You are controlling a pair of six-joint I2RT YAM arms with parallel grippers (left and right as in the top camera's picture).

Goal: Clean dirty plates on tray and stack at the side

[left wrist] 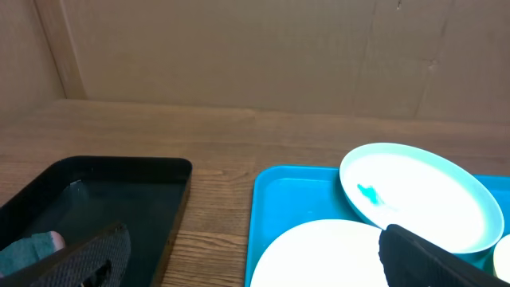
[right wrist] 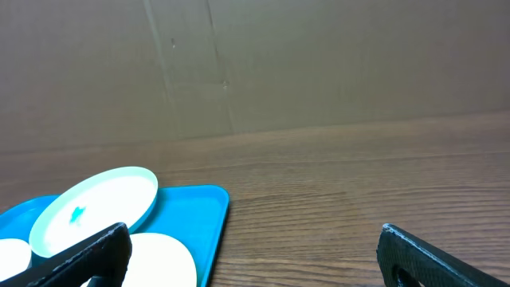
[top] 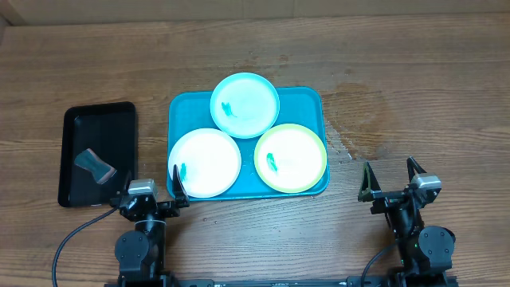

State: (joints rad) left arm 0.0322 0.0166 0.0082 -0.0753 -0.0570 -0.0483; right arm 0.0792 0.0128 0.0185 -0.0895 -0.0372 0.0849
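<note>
A black tray (top: 97, 151) lies far left on the worktop (top: 414, 88). The left fingers (top: 179, 185), spread wide, flank the near-left corner of the turquoise tray (top: 311, 100), which holds white (top: 205, 162), blue (top: 245, 105) and green-rimmed (top: 290, 158) plates. The right fingers (top: 366, 182), also wide, stand apart from it.

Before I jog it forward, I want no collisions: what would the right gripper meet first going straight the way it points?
Nothing close: the right gripper faces bare wooden table, with the turquoise tray off to its left. The cardboard wall probably comes first.
</note>
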